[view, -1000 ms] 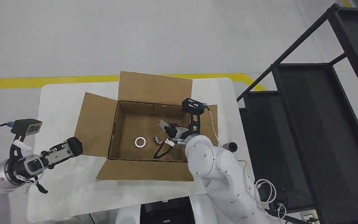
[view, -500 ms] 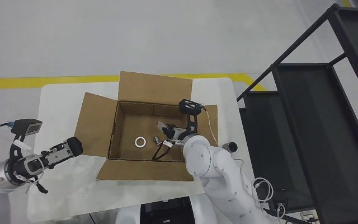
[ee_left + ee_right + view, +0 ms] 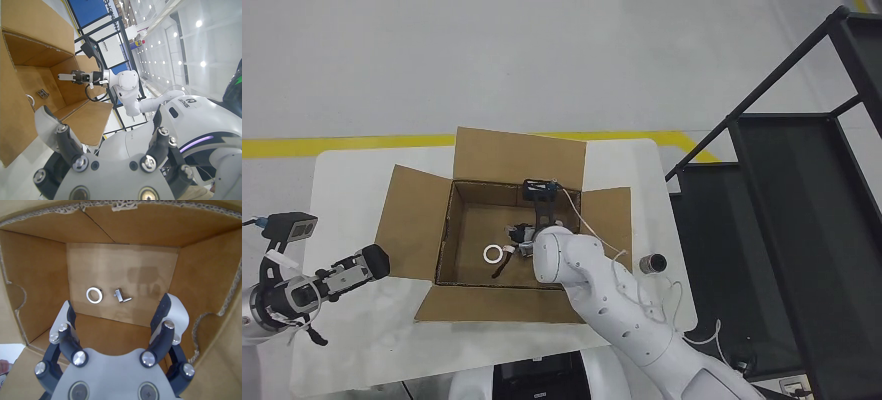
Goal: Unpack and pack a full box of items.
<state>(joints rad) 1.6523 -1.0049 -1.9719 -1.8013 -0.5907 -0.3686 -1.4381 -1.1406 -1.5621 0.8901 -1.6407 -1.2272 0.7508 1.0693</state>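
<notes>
Step in hand: the pick phase of unpacking, by my judgement. The cardboard box (image 3: 412, 225) sits open on the white table (image 3: 352, 170), flaps folded out, with little on its floor.

Right gripper (image 3: 117, 308): inside the box mouth, pointing down at the floor, fingers spread wide, holding nothing. It hangs clear above the parts and touches neither.

Left gripper (image 3: 101, 117): over the table, its tip right at the box flap on the robot's left, fingers spread, empty.

Where the task's things are: the metal ring (image 3: 94, 295) lies flat on the box floor. The small metal bracket (image 3: 122, 297) lies just beside it, apart from it. The bracket falls roughly between the right gripper's finger lines, so I take it as the likelier target.

Next move calls for:
- a straight descent, keeping off the box walls;
- fingers straddling the bracket without nudging the ring;
- closing on a low, flat part close to the cardboard, where a slip seems likely.

Count:
- box: 1
- ring: 1
- bracket: 1
- grippers: 2, both empty
- small dark-topped cylinder (image 3: 652, 263): 1, on the table just beside the box's right flap. Possibly an unpacked item, but it is too small to tell.
</notes>
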